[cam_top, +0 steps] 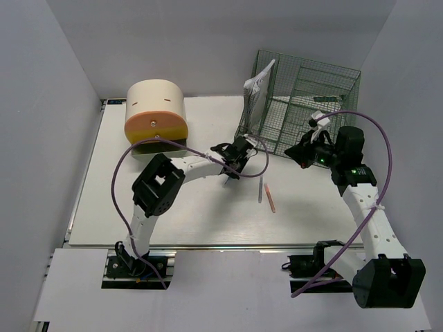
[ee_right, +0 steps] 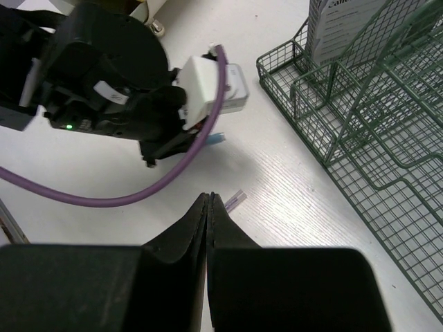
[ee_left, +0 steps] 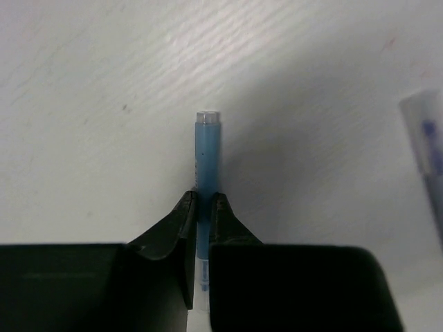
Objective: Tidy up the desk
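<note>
The desk [cam_top: 173, 214], a wide white tabletop, fills the middle of the overhead view, with both arm bases bolted along its near edge. Near its centre the left gripper [cam_top: 232, 169] reaches low over the surface. In the left wrist view its two dark fingers [ee_left: 181, 221] are drawn in tight against either side of a blue pen [ee_left: 206, 149], which lies flat on the desk and points away from the camera. Just to the right lie a grey pen [cam_top: 261, 191] and an orange pen [cam_top: 270, 197], side by side and untouched. The right gripper [cam_top: 304, 153] hovers above the desk, near the front of a green wire rack [cam_top: 304, 104] at the far right corner. Its jaws are pressed fully together with nothing between them. A white packet [cam_top: 257, 86] stands upright in the rack's left compartment. A cream-and-orange round box [cam_top: 156, 114] sits at the far left of the desk, well apart from the pens.
</note>
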### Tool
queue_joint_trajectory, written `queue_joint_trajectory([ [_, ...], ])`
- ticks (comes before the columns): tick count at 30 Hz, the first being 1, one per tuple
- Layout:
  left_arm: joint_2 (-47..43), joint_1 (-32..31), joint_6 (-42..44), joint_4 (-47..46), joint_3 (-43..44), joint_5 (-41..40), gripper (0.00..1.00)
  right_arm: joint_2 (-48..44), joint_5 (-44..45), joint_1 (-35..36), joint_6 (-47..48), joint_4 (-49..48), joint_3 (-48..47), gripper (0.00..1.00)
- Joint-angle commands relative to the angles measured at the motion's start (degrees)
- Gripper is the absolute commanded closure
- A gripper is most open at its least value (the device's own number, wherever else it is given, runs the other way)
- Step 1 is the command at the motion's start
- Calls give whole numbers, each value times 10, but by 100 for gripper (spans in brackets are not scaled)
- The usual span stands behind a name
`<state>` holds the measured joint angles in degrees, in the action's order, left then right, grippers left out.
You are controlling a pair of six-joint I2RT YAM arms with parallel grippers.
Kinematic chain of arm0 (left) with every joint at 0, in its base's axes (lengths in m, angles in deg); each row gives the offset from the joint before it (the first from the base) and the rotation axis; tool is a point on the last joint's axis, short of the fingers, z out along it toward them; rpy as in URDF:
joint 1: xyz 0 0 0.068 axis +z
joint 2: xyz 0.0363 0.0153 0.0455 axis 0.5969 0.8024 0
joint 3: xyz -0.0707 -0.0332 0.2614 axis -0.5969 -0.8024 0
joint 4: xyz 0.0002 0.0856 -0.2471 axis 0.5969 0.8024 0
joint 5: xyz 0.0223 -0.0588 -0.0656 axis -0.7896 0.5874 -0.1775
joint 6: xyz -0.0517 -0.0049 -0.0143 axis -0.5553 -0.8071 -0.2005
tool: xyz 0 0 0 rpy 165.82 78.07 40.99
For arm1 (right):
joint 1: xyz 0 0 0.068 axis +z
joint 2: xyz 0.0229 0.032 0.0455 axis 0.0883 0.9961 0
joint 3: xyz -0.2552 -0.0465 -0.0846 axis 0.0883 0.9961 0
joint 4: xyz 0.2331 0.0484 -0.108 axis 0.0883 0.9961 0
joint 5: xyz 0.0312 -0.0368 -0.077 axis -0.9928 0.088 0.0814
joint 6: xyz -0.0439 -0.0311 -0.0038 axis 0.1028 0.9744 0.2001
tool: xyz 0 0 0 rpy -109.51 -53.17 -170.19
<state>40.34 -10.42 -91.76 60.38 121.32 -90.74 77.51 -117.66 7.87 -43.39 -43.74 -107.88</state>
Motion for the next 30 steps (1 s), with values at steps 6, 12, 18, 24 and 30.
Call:
queue_joint_trajectory([
  [6,-198,9,190,17,-88,19,100,-13,-22,-9,7,-15,-2,100],
  [12,-296,20,323,42,-135,-14,100,-14,-24,-11,6,-15,-2,100],
  [18,-356,60,408,92,-133,-16,100,-12,-29,-11,6,-15,-2,100],
  [24,-377,129,528,85,-161,7,100,-14,-30,-13,6,-15,-2,100],
  [30,-433,187,641,-10,-241,81,100,-13,-36,-17,6,-15,-1,100],
])
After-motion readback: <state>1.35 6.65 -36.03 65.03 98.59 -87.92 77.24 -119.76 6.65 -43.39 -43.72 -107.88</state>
